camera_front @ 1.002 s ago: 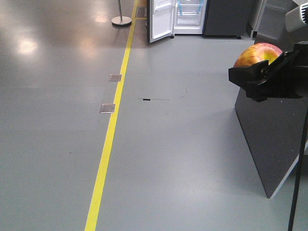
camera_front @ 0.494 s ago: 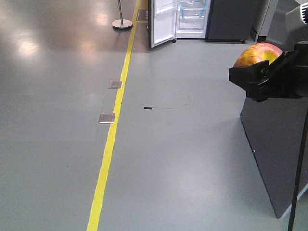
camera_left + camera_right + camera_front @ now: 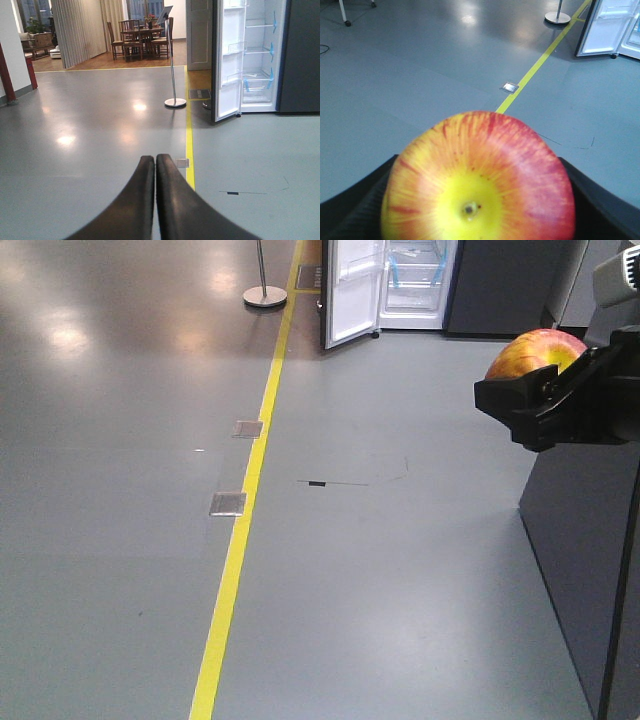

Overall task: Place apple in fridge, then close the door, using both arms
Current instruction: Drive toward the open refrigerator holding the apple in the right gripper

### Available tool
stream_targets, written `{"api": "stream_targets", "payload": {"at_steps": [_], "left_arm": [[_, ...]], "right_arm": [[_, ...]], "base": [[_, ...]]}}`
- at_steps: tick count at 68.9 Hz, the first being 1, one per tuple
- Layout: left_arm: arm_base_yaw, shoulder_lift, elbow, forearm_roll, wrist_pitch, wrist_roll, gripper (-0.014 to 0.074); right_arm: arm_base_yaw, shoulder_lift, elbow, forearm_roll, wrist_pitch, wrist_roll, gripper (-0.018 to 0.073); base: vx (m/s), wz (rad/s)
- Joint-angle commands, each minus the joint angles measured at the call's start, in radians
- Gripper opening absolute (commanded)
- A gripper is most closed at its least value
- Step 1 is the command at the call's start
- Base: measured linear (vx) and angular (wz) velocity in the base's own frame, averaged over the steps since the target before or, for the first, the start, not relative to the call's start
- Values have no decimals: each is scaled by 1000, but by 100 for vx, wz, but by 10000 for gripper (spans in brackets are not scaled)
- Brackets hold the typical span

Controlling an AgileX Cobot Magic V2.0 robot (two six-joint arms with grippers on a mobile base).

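Firmly gripped the apple [image 3: 535,348] in the right gripper [image 3: 532,398] at the right edge of the front view, black fingers clamped on its sides, red-and-yellow crown bulging above them. Held it high over the grey floor [image 3: 400,570], well apart from the fridge [image 3: 418,285]. Filled most of the right wrist view with the same fruit, dimpled end turned to the lens, yellow around the dimple, red streaks fanning outward, dark pads [image 3: 350,212] hugging it left and right.

Held the left gripper [image 3: 155,161] level, well above the floor, its two curved fingers [image 3: 142,195] pressed together along their length.

Showed the fridge far off at the top of the front view, white inside, blue tape [image 3: 272,50] on the shelf edges. Had the door [image 3: 352,290] swung wide on the fridge's left, white lining and clear bins facing the room.

Ran a yellow line [image 3: 245,500] up the floor toward that door, with two metal floor plates [image 3: 247,429] just beside it on its left. Left a short black tape mark [image 3: 317,483] on the floor to the right of the line. Stood a stanchion pole [image 3: 263,270] on a round base left of the door, near the line. Leaned a dark panel [image 3: 580,570] below the right gripper at the frame's right edge. Placed a dining table [image 3: 142,35] with chairs far behind the pole in the left wrist view.
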Motion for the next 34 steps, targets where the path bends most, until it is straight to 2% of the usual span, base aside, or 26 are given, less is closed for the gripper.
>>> {"api": "stream_targets", "payload": {"at_steps": [1,34], "left_arm": [[-8,-14,-20,-10,-73,-8,-8],[-8,-14,-20,-10,-73,-8,-8]], "right_arm": [[-2,-22,-28,21,-61,-7,57],[-2,-22,-28,21,-61,-7,57]], "base": [[25,-2],[24,-7]]}}
